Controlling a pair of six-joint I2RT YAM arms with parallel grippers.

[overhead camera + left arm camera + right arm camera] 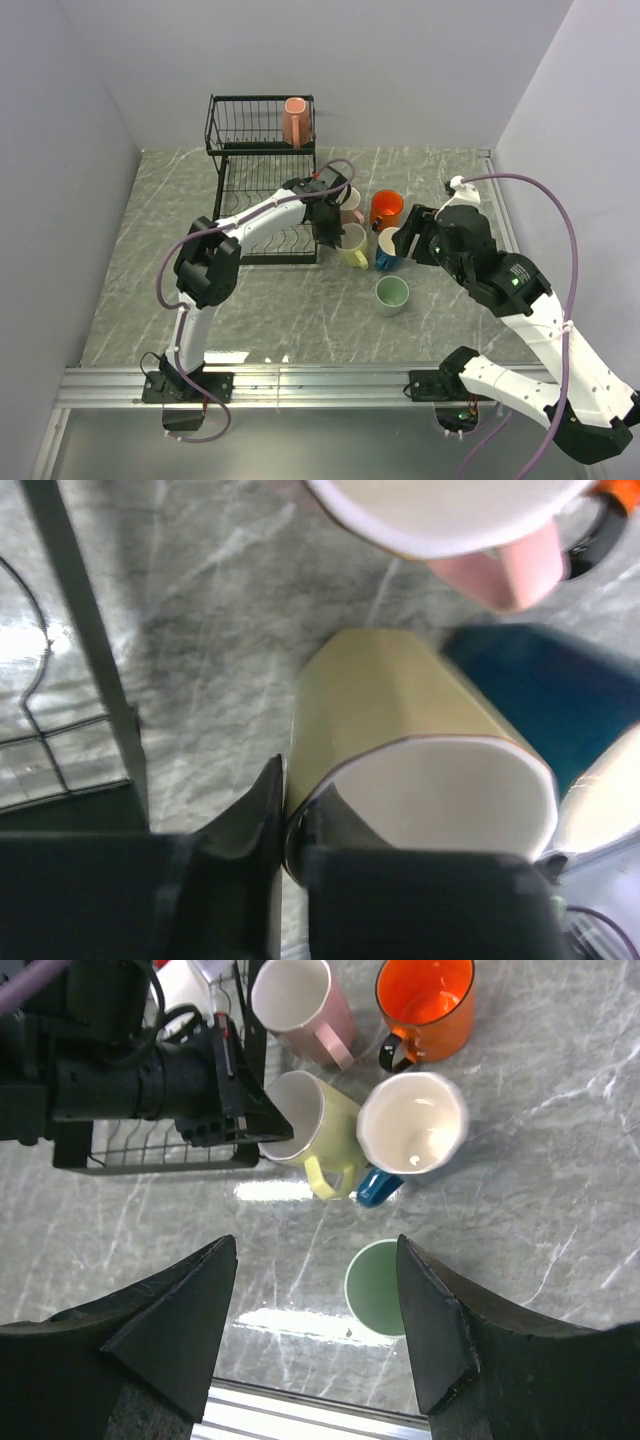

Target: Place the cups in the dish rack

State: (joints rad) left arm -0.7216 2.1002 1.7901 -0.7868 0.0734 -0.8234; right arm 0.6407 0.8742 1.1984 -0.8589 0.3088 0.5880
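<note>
Grey marble counter: dish rack at far edge, one pink cup in upper basket. Left gripper pinching pale yellow cup rim, mid-counter beside rack. Right gripper spread wide, empty, just right of blue cup.

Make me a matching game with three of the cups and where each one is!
Cups:
1 yellow cup
2 green cup
3 orange cup

Places:
A standing alone, nearest the arm bases
B on the table just behind the blue cup
C rim between the left fingers

Pairs: 1-C, 2-A, 3-B
</note>
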